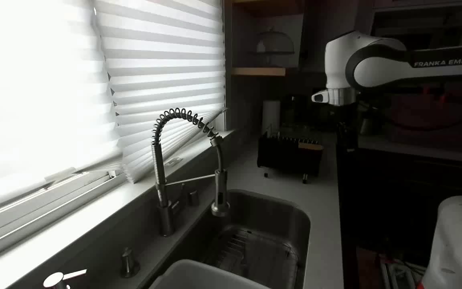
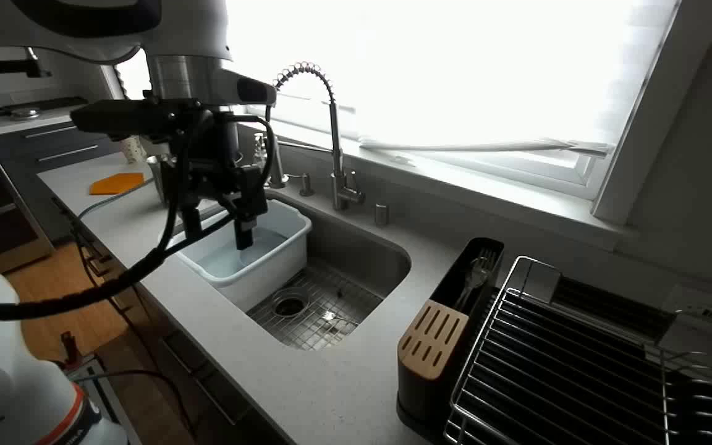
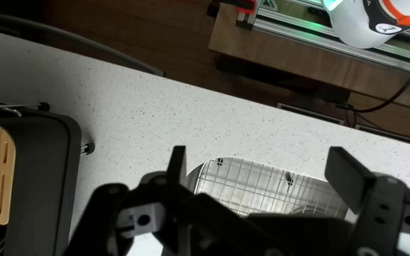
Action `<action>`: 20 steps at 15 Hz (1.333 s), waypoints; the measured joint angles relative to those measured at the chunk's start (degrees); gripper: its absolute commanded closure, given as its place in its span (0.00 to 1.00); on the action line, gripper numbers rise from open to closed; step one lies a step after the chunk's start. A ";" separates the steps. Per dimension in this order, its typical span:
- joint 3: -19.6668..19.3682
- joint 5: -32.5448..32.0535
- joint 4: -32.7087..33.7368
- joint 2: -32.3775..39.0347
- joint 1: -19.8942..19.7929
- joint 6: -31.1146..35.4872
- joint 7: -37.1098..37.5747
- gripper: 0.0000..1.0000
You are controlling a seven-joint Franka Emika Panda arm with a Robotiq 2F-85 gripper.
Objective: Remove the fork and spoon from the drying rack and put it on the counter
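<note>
The dark drying rack stands on the pale grey counter beside the sink; it also shows in an exterior view and at the left edge of the wrist view. A fork and a spoon stand leaning in the rack's black side holder, behind its slotted wooden insert. They are barely visible in the wrist view. My gripper hangs high by the bare-grid end of the sink, well apart from the rack. In the wrist view its fingers are wide apart with nothing between them.
A steel sink with a bottom grid holds a white tub. The coiled faucet rises behind the sink. Metal wire shelving adjoins the holder. An orange item lies on the far counter. A cable hangs along my arm.
</note>
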 measured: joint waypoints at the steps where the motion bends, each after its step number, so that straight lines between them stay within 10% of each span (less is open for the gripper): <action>1: 0.00 0.00 0.00 0.00 0.00 0.00 0.00 0.00; 9: -0.19 0.24 0.14 0.45 0.11 2.07 3.11 0.00; 20: -4.37 6.77 8.12 20.75 -4.06 38.17 25.16 0.00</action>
